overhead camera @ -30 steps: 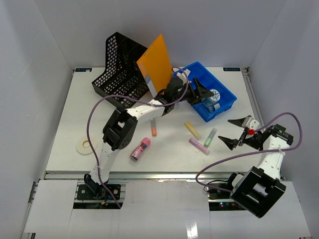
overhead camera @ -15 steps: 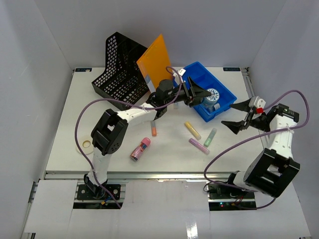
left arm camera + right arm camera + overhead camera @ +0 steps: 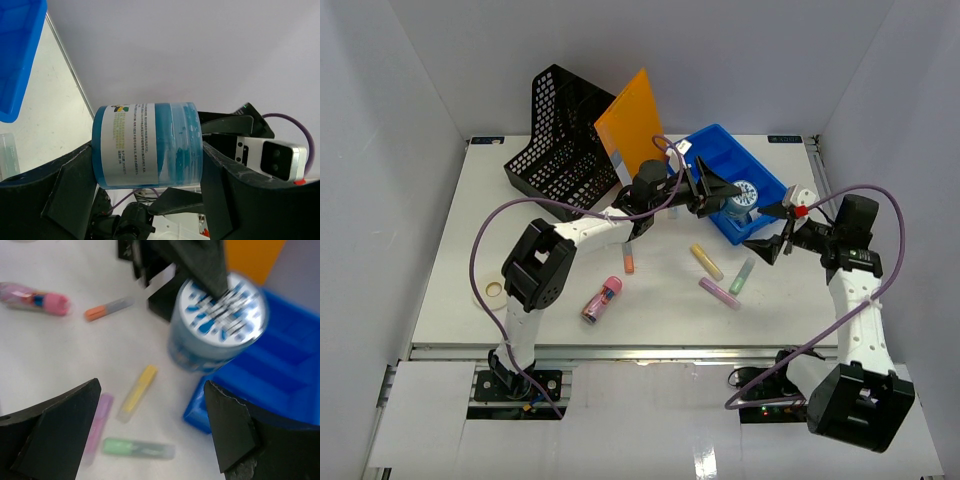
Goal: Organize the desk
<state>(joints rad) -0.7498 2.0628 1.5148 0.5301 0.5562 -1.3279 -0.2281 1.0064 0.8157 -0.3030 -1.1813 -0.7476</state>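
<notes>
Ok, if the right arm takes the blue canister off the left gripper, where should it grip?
Probably the curved side wall of the blue canister, the right gripper coming side-on from the right, not at the lid. The left gripper clamps it end to end, a finger across the lid, so only the wall is free.

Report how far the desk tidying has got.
Done: only the flat orange folder stands at the black mesh file holder. In hand: the left gripper clamps a blue cylindrical container with a white label near the blue plastic tray; the right gripper hangs open beside it. Left: the orange highlighter, yellow highlighter, green highlighter, purple highlighter, pink tube and white tape ring lie loose on the white desk.
</notes>
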